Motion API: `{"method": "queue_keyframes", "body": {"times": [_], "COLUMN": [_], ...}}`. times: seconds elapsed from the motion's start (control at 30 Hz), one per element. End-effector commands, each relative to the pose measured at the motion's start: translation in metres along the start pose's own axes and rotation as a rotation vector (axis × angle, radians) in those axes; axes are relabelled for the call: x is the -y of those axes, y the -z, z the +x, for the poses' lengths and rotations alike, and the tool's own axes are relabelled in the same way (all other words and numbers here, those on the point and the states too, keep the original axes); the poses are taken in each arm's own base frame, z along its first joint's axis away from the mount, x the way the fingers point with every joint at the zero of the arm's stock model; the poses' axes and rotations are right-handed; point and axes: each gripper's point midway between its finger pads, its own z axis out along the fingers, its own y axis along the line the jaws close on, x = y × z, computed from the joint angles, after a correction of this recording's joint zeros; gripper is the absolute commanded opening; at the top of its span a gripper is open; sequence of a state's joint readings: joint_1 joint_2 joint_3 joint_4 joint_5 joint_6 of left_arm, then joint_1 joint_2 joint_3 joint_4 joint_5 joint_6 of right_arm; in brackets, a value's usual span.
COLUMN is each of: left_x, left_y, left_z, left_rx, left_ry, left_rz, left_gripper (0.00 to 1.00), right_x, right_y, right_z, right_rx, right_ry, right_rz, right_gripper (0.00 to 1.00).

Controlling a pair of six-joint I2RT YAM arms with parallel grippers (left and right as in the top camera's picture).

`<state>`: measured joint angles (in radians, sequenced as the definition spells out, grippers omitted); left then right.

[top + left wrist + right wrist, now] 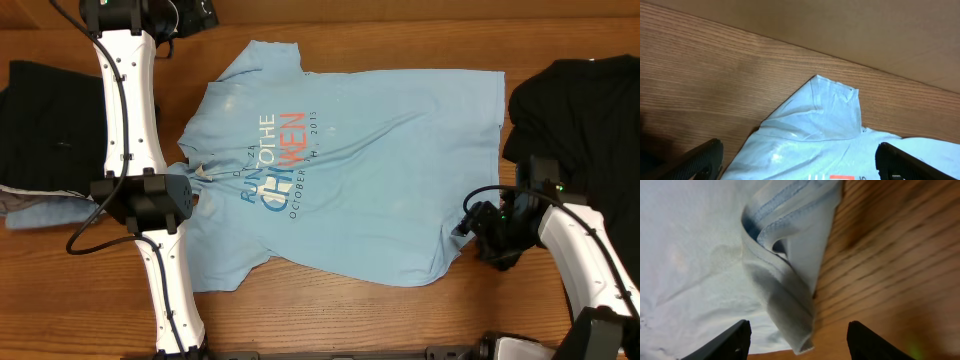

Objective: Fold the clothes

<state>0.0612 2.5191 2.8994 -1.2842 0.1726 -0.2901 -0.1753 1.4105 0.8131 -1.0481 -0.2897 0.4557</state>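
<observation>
The clothes are one light sky-blue T-shirt point(350, 170) with white, blue and red lettering, spread flat across the middle of the table. My left gripper point(192, 195) hovers at its collar side, open; in the left wrist view the wide-apart fingers point(695, 160) frame the shirt's chest, with a sleeve point(827, 112) beyond. My right gripper point(468, 226) is at the shirt's lower right hem corner. In the right wrist view it stands open point(797, 345), and a rolled-over fold of hem point(787, 295) hangs between the fingers point(725, 342) without touching either.
A black garment point(590, 110) lies at the right edge. Another black garment point(50, 115) sits at the left, with folded grey and dull-blue cloth point(40, 208) below it. Bare wood point(330, 320) runs along the front.
</observation>
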Motion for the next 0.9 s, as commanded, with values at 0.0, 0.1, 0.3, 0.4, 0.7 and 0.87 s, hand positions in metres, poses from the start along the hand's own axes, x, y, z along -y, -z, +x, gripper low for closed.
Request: {"method": "queue_keyframes", "body": {"times": [0.0, 0.1, 0.3, 0.4, 0.7, 0.87], "left_x": [0.004, 0.004, 0.004, 0.004, 0.004, 0.004], "left_y": [0.011, 0.011, 0.011, 0.011, 0.011, 0.011], "left_z": [-0.007, -0.007, -0.007, -0.007, -0.007, -0.007], "left_rx": [0.026, 0.026, 0.026, 0.026, 0.026, 0.026], "left_ry": [0.015, 0.015, 0.015, 0.015, 0.015, 0.015], "left_rz": [0.017, 0.017, 0.017, 0.017, 0.017, 0.017], "left_gripper": [1.00, 1.00, 1.00, 1.00, 1.00, 1.00], "right_x": [-0.015, -0.025, -0.021, -0.018, -0.021, -0.024], "right_y": [-0.019, -0.028, -0.032, -0.029, -0.018, -0.017], "right_z": [0.022, 0.028, 0.020, 0.009, -0.013, -0.018], "right_rx": [-0.103, -0.140, -0.092, -0.040, 0.055, 0.073], "right_ry": [-0.091, -0.141, -0.104, -0.053, 0.012, 0.021], "right_rz": [-0.151, -0.240, -0.223, -0.189, -0.154, -0.167], "right_gripper": [0.63, 0.61, 0.55, 0.53, 0.53, 0.53]}}
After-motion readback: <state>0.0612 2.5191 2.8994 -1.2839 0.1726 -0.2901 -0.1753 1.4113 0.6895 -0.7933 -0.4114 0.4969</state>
